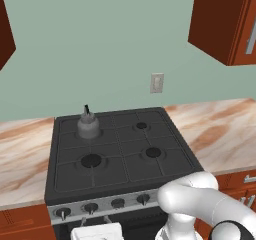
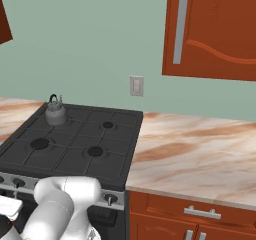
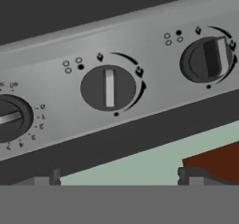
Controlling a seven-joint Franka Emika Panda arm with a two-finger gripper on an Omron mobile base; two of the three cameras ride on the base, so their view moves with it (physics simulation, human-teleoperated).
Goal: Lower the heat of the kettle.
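At the back-left burner in the left base view sits the kettle (image 1: 88, 125) — upright, black handle up, on the stove (image 1: 120, 149) between two runs of marbled bench (image 1: 220, 129). Knob row (image 1: 103, 205) runs along the stove's front panel, well apart from the kettle and below it. Arm (image 1: 200, 204) comes in from the lower right and reaches down in front of that panel; its bulk covers the panel's right end.

Right base view: the kettle (image 2: 55, 114) is on the far-left rear burner and the arm (image 2: 60, 204) is folded low at the stove front, hiding most of the panel; one knob (image 2: 110, 199) peeks out at the corner.

Hand view: the tool (image 3: 119, 177) is open, tips wide apart, facing the panel square-on. Middle knob (image 3: 108, 87) lies straight ahead, about centred between the tips, its grip bar running up-down in this view, so the jaws look set across it. Right knob (image 3: 207, 59) is off to one side. Left knob (image 3: 9, 118) is cut off by the edge, with its bar lying crosswise. Small dot icons by the middle and right knobs mark their burners, but this view may be rolled — which knob feeds the kettle's burner I cannot tell for sure. No flame visible.
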